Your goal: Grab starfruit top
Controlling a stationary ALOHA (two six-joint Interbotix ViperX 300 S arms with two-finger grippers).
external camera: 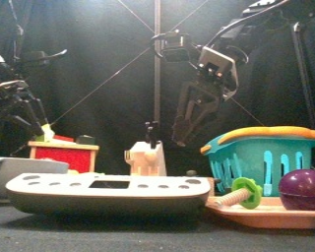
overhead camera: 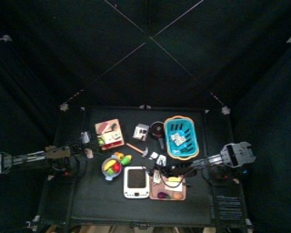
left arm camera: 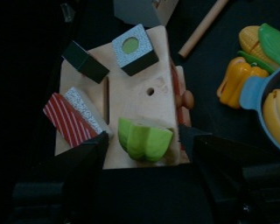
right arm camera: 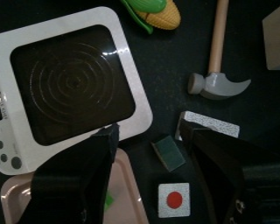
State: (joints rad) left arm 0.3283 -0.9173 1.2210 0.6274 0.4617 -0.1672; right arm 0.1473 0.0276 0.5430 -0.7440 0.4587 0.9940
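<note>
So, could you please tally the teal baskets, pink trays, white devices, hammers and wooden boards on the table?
Teal basket: 1
Pink tray: 1
White device: 1
Hammer: 1
Wooden board: 1
Total: 5

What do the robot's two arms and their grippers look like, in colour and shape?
Both arms are black, built of jointed segments. The right gripper has two long, flat, black jaws under a blocky wrist with pale patches. The left gripper shows dark, wedge-shaped jaws. No markings can be read.
</note>
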